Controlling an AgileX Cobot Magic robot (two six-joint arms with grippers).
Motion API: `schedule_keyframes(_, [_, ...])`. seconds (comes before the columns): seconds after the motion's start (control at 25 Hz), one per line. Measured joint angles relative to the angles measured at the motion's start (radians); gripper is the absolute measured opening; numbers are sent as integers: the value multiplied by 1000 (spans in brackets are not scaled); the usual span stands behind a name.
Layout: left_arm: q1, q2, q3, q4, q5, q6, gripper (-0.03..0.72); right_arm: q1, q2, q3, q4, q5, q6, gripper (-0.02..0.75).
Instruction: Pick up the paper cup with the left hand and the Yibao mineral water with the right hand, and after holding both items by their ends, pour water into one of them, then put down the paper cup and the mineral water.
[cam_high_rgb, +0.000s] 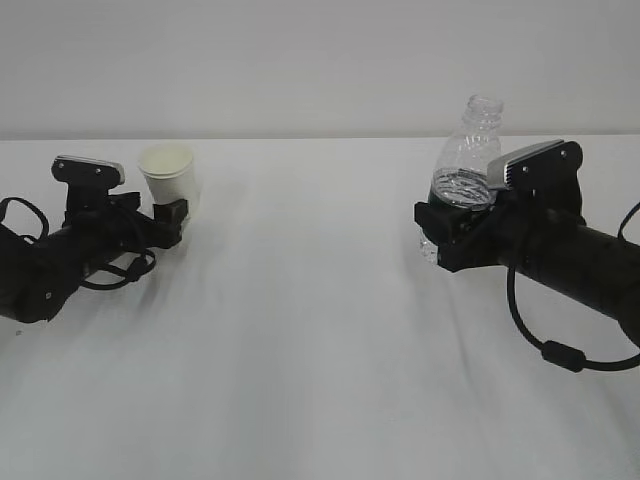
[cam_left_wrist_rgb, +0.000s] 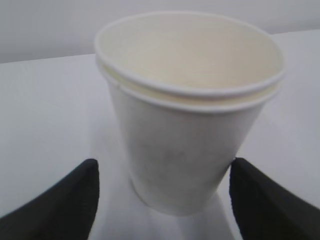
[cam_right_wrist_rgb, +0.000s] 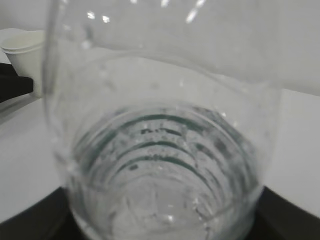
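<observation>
The paper cup stands at the left, white with a cream inside. My left gripper is open around its lower part. In the left wrist view the cup sits between the black fingers: the right one touches its wall and the left one stands apart. My left gripper is low at the cup's base. The Yibao mineral water, clear, uncapped, slightly tilted, is held by my right gripper around its green-labelled lower half. In the right wrist view the bottle fills the frame and my right gripper is shut on it.
The white table stretches between the two arms, with a pale wall behind. A black cable loop hangs under the right arm. The cup and part of the left arm show at the far left of the right wrist view.
</observation>
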Motion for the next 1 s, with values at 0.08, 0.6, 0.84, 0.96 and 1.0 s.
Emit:
schedule_keyframes(0.08, [6, 0, 0, -2, 2, 0, 579, 0, 0, 0, -2, 0, 2, 487])
schedule_keyframes(0.6, [11, 0, -31, 32, 10, 0, 579, 0, 0, 0, -4, 0, 2, 487])
schedule_keyframes(0.84, [11, 0, -59, 53, 35, -22, 579, 0, 0, 0, -8, 0, 2, 487])
schedule_keyframes(0.96, [11, 0, -59, 55, 41, -26, 579, 0, 0, 0, -10, 0, 2, 487])
schedule_keyframes(1.0, [11, 0, -60, 55, 41, -26, 579, 0, 0, 0, -10, 0, 2, 487])
